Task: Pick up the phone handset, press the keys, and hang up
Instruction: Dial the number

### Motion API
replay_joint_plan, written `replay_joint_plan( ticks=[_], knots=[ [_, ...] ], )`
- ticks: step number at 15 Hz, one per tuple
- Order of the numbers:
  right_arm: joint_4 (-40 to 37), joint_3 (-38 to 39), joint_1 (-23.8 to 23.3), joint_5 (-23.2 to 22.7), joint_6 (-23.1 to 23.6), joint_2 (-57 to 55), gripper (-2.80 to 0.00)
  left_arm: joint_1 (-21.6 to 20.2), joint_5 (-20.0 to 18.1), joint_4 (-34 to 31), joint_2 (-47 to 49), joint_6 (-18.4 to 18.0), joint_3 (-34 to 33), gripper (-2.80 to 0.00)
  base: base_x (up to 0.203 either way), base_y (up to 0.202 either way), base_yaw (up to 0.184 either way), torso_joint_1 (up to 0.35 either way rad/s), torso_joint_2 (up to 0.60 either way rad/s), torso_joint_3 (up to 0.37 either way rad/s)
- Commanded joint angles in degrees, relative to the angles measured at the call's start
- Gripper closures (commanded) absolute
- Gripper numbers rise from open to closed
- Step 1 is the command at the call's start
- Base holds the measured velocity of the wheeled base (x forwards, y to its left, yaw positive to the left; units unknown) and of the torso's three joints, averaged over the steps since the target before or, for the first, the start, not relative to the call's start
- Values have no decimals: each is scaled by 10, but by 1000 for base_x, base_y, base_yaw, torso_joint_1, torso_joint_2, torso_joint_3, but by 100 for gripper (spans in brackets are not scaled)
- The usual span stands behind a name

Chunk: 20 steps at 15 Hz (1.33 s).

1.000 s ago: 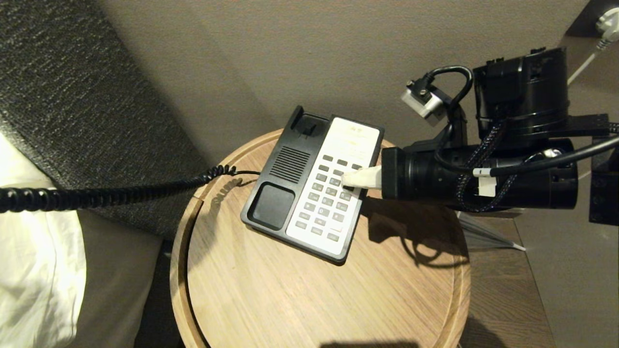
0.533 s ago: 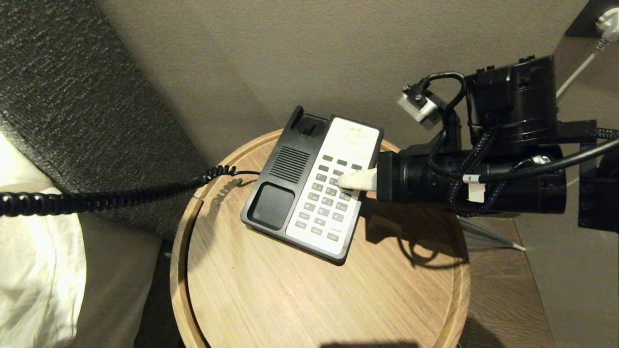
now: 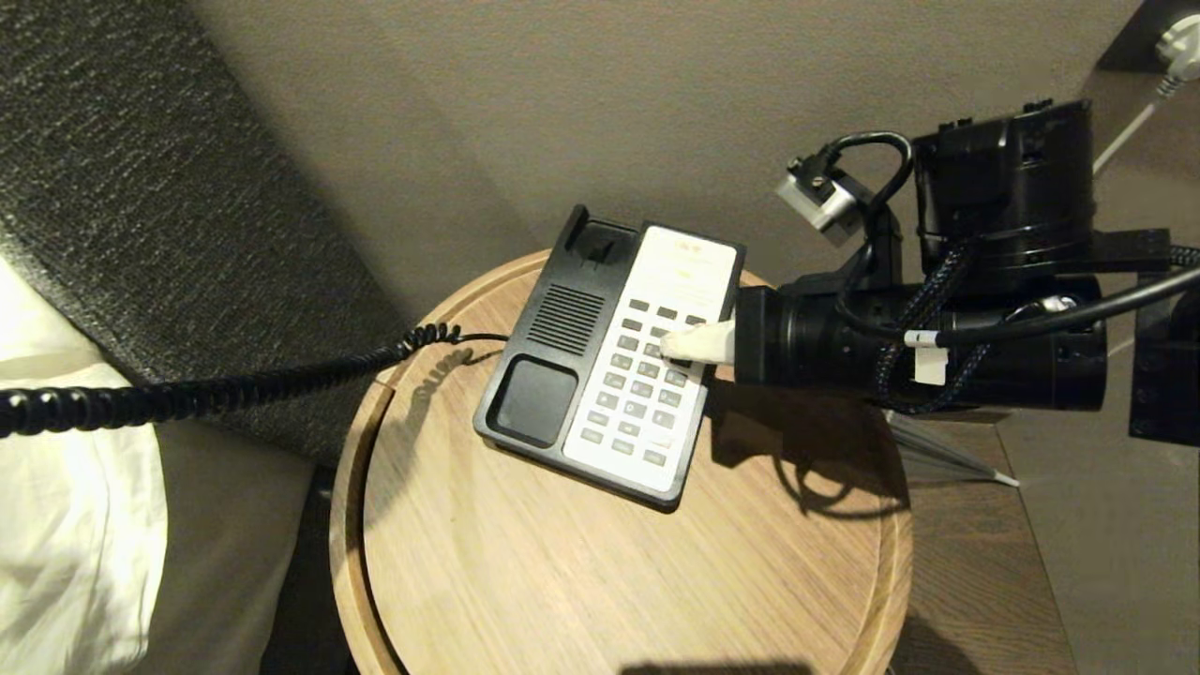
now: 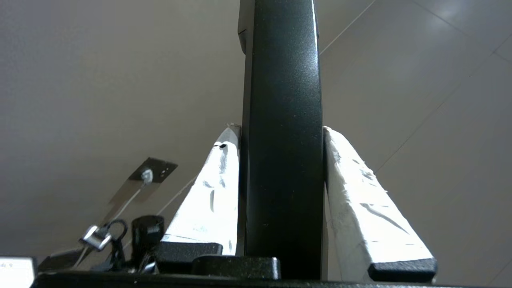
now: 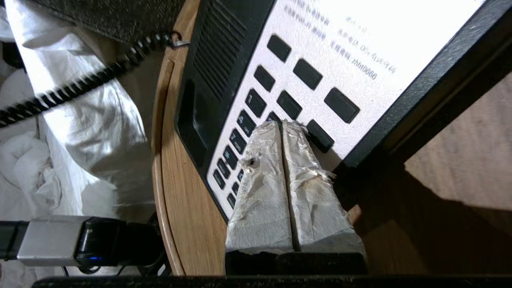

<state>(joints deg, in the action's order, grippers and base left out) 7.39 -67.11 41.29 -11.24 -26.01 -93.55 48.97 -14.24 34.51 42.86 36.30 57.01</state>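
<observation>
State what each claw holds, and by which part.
Left claw: the handset, gripped across its straight middle. Right claw: nothing; shut, tips at the keys.

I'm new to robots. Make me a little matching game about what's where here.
Things:
1. phone handset
2. right gripper
3. coiled cord
4. round wooden table

States:
A. fingers together, tips at the keys
B. clamped in the left gripper
C. carries the phone base
D. trails off the table's edge over the bedding

Pairs: 1-B, 2-A, 3-D, 4-C
</observation>
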Motion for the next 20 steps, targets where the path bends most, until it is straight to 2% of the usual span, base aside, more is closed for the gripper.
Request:
replay_joint_plan(
  ticks=[1, 17, 20],
  knots=[
    [-3, 0, 2, -3, -2, 18, 0, 0, -1, 2, -5, 3, -9, 0, 0, 0, 0, 0, 0, 0],
    [-8, 5, 13, 7, 5, 8, 0, 0, -1, 2, -23, 3, -30, 0, 0, 0, 0, 0, 0, 0],
    [-29, 3, 13, 6, 4, 14, 0, 0, -1, 2, -26, 3, -37, 0, 0, 0, 0, 0, 0, 0]
  ],
)
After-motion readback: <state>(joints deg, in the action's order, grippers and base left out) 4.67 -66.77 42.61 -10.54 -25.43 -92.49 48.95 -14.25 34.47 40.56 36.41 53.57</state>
